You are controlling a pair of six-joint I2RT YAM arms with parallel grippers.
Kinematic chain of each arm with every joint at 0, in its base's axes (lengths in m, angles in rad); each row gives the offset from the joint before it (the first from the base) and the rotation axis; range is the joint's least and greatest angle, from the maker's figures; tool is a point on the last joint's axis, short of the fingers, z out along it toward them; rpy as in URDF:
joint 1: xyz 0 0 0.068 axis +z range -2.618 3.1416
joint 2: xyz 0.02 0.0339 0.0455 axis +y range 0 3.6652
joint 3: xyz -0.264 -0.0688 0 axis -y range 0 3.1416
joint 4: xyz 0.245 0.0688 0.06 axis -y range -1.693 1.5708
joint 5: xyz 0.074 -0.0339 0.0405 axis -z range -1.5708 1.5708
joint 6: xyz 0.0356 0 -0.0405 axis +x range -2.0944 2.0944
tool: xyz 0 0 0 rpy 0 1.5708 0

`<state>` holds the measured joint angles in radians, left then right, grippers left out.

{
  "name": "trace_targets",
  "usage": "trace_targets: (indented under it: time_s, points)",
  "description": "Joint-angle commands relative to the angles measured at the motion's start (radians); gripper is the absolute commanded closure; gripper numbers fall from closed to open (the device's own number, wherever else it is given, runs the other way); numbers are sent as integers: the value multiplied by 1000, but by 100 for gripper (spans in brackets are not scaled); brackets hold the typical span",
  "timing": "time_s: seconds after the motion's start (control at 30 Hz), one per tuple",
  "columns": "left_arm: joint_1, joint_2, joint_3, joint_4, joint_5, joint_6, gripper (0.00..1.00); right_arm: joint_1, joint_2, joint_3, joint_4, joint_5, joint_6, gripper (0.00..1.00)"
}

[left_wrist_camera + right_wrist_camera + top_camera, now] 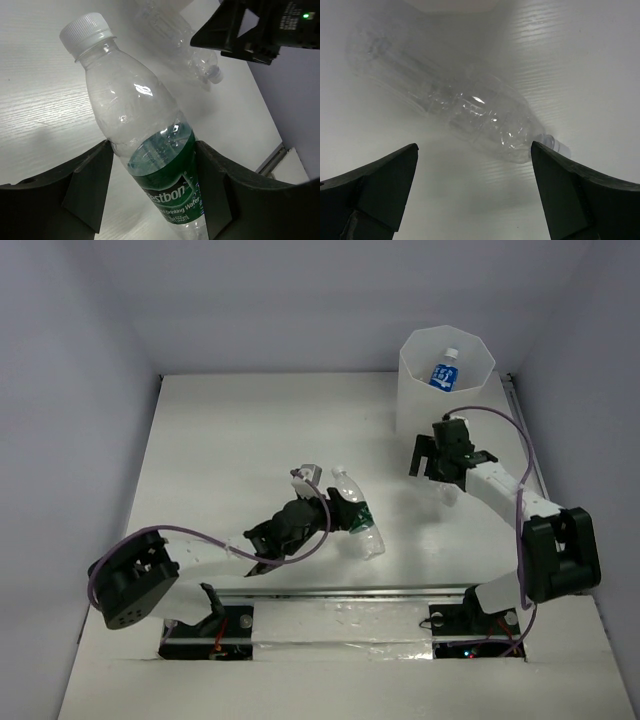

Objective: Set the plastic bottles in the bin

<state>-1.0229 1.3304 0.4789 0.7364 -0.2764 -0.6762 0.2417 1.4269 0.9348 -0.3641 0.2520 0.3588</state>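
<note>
My left gripper (155, 165) is shut on a clear plastic bottle (135, 105) with a white cap and a green label, both fingers pressed against the label. In the top view this bottle (357, 515) is held at the table's middle by the left gripper (343, 508). The right gripper (473, 150) stands open just above a clear unlabelled bottle (470, 107) lying on the table, its cap to the right. The top view shows the right gripper (440, 455) just in front of the bin (412, 390), which holds a blue-labelled bottle (444, 373).
White walls close the table at the back and both sides. A metal rail (400, 592) runs along the near edge above the arm bases. In the left wrist view the right gripper (260, 30) hangs over the lying clear bottle (187, 42).
</note>
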Motion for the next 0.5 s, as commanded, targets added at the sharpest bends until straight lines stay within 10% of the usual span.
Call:
trace_targets:
  time_s: [0.0, 0.47]
  points:
    - [1, -66, -37, 24, 22, 27, 54, -12, 49, 78, -50, 24, -60, 0]
    - [1, -169, -83, 49, 28, 27, 54, -4, 175, 142, -53, -122, -178, 0]
